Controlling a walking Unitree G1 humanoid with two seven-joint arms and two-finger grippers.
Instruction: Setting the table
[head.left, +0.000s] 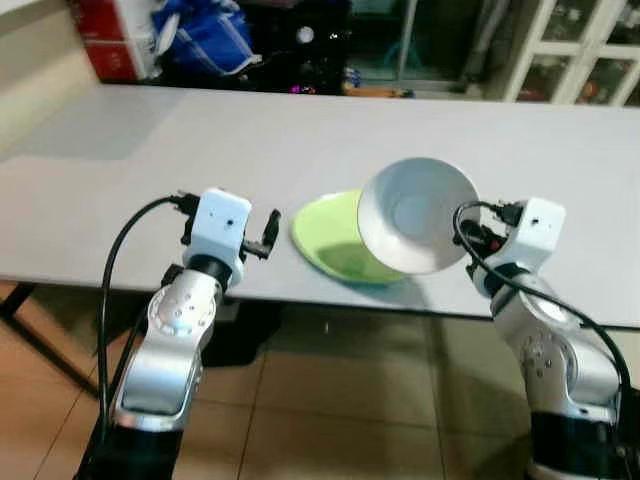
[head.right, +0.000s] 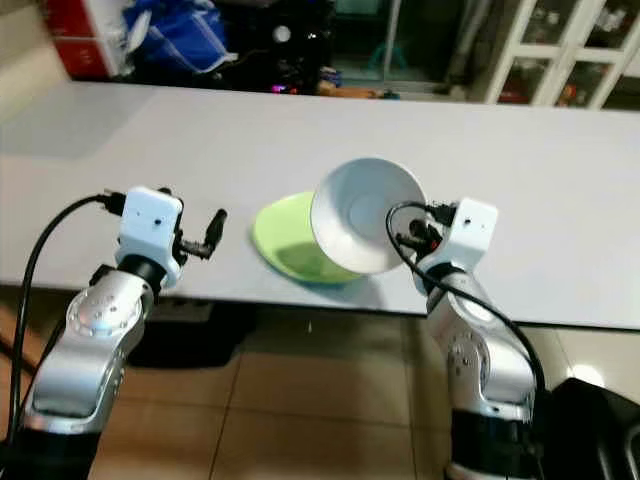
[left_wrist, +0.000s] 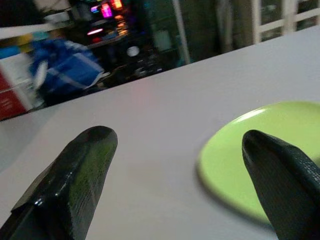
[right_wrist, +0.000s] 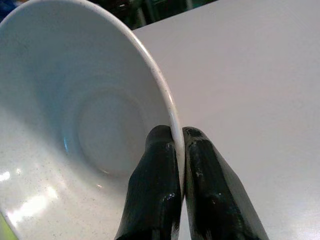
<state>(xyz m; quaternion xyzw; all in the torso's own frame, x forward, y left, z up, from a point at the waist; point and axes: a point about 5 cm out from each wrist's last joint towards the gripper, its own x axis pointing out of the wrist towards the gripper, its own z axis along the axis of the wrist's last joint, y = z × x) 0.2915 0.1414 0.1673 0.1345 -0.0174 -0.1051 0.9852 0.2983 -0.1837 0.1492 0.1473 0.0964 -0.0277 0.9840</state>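
A white bowl (head.left: 418, 213) hangs tilted above the right part of a green plate (head.left: 335, 240) near the table's front edge. My right gripper (right_wrist: 181, 145) is shut on the bowl's rim, one finger inside and one outside. The bowl is empty and its mouth faces up towards me. My left gripper (head.left: 268, 232) stands open just left of the plate, low over the table, holding nothing. In the left wrist view the green plate (left_wrist: 260, 155) lies ahead to the right, mostly beyond the right finger.
The long grey table (head.left: 300, 150) stretches far back and to both sides. Behind it are a blue bag (head.left: 205, 35), red boxes (head.left: 105, 35) and a white glass cabinet (head.left: 580, 50). Below the front edge lies a tiled floor (head.left: 340, 410).
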